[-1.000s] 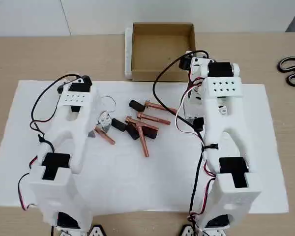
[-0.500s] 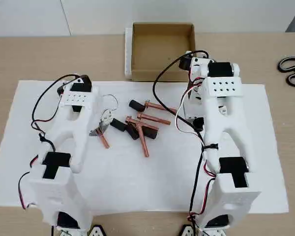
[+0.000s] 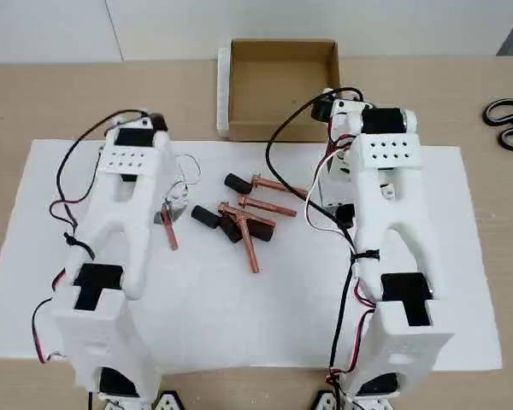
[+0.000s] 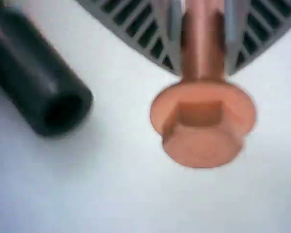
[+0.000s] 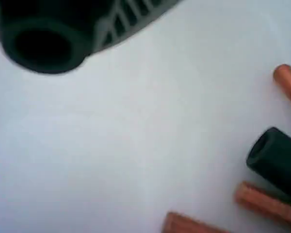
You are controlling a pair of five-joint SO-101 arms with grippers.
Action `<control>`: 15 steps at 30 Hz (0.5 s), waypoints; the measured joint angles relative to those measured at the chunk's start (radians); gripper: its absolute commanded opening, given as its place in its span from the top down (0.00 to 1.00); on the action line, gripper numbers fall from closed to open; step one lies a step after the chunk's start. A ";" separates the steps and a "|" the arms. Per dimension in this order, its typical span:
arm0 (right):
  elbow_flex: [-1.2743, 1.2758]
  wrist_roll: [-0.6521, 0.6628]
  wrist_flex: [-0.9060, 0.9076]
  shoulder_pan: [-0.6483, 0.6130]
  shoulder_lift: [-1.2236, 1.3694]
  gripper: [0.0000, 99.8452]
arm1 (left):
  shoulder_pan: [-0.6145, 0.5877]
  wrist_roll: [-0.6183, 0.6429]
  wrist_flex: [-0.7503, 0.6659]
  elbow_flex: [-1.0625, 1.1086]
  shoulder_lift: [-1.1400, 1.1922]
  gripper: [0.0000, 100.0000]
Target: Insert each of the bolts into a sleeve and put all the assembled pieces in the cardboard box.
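My left gripper [image 3: 168, 215] is shut on a copper bolt [image 3: 169, 231] at the left of the white mat. In the left wrist view the bolt's hex head [image 4: 203, 122] juts from between the ribbed grey fingers [image 4: 131, 29], just above the mat, beside a black sleeve [image 4: 39, 92]. My right gripper [image 5: 63, 29] is shut on another black sleeve [image 5: 41, 46], whose open end faces the camera. Several loose bolts [image 3: 268, 206] and sleeves [image 3: 237, 183] lie mid-mat between the arms. The cardboard box [image 3: 282, 81] stands open beyond the mat.
Scissors [image 3: 509, 120] lie on the wooden table at the far right. The right arm [image 3: 380, 171] and its cables [image 3: 325, 213] hang over the mat's right side. The mat's near half [image 3: 256, 316] is bare.
My left gripper has swung left and toward the far side with the bolt, which turned from slanting to nearly straight along the arm. The right arm has not moved.
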 measured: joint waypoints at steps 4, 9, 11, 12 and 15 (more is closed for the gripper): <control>0.000 0.000 0.000 0.000 0.000 1.00 | -0.003 -0.287 0.078 -0.026 -0.003 1.00; 0.000 0.000 0.000 0.000 0.000 1.00 | -0.017 -0.582 0.094 -0.011 0.006 1.00; 0.000 0.000 0.000 0.000 0.000 1.00 | -0.012 -0.609 0.092 -0.002 0.035 1.00; 0.000 0.000 0.000 0.000 0.000 1.00 | -0.012 -0.612 0.092 -0.002 0.051 1.00; 0.000 0.000 0.000 0.000 0.000 1.00 | -0.014 -0.623 0.083 -0.002 0.075 0.98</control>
